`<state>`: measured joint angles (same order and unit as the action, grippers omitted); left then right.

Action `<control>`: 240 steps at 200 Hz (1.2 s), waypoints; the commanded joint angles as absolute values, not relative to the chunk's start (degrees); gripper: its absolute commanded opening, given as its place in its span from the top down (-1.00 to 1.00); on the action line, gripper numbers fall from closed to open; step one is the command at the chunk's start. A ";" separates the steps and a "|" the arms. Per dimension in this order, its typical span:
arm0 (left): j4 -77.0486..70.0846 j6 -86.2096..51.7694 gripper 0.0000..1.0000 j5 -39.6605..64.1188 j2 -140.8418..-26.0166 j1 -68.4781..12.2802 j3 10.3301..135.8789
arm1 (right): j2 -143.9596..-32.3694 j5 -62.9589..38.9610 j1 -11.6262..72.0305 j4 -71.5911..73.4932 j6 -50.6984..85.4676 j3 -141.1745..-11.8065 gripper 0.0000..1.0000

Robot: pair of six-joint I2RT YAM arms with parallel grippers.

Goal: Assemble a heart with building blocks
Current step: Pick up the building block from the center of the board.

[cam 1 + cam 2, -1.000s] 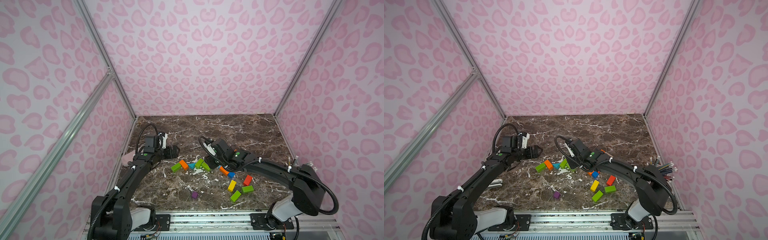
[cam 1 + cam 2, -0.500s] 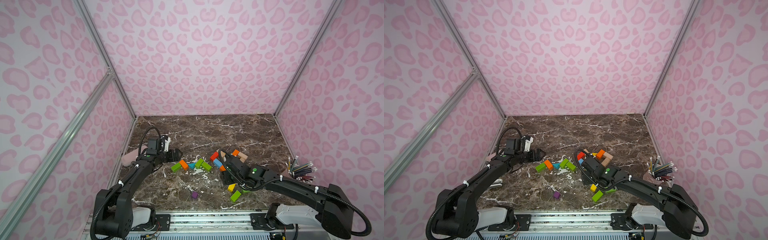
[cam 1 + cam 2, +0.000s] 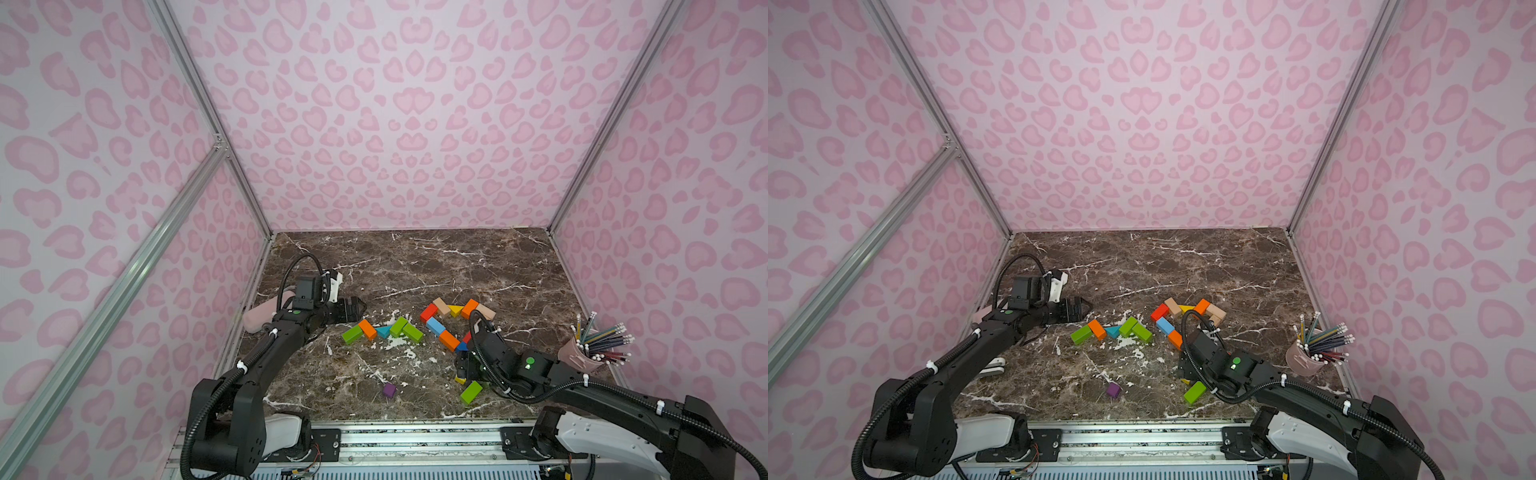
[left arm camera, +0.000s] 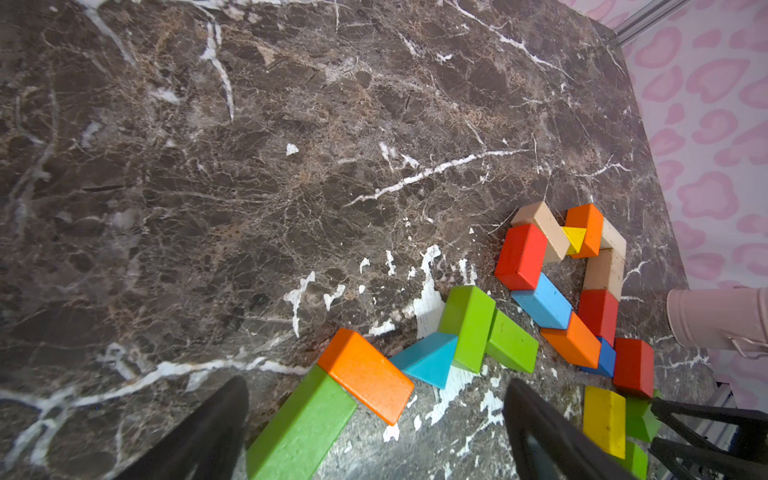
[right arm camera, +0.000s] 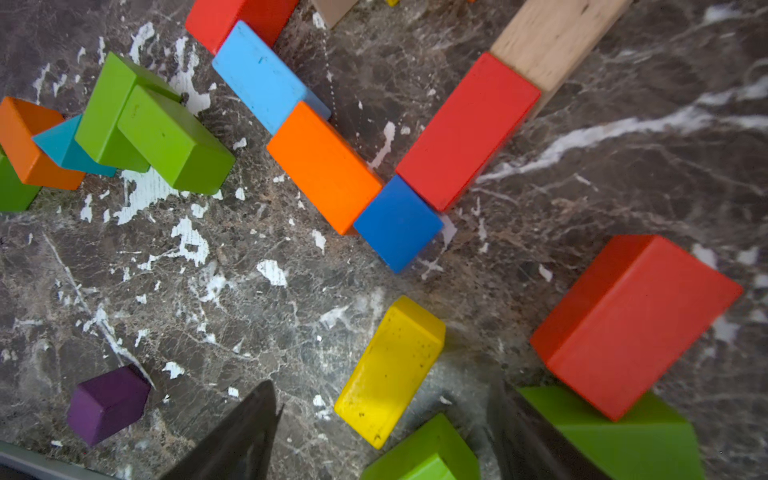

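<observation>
We see our left end effector [image 3: 358, 308] spread wide and empty by the green-orange row [image 3: 382, 331]. Our right end effector [image 5: 383, 387] (likewise released) flanks a yellow brick [image 5: 390, 365] lying on the desk [image 3: 415, 266], near the unfinished heart of blocks [image 3: 435, 326].

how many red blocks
3: red block touching light blue block; second red block between unpainted block and dark blue cube; loose red block against green wedge. More may be hidden.
</observation>
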<state>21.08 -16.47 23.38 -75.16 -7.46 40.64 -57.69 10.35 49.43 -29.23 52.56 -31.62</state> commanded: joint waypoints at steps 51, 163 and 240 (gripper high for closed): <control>18.29 -15.76 -0.95 23.47 -74.62 -7.51 40.85 | -57.54 12.92 49.61 -28.38 56.12 -30.99 -0.68; 18.51 -15.73 -0.95 22.81 -74.44 -7.50 40.91 | -62.05 12.36 50.09 -25.73 59.97 -30.53 -0.22; 18.50 -15.74 -0.95 22.90 -74.44 -7.54 40.95 | -67.55 11.94 53.31 -23.55 60.49 -31.56 -0.02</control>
<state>20.34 -16.47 23.11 -74.70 -7.51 40.64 -66.43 11.68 52.31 -24.67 59.61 -30.17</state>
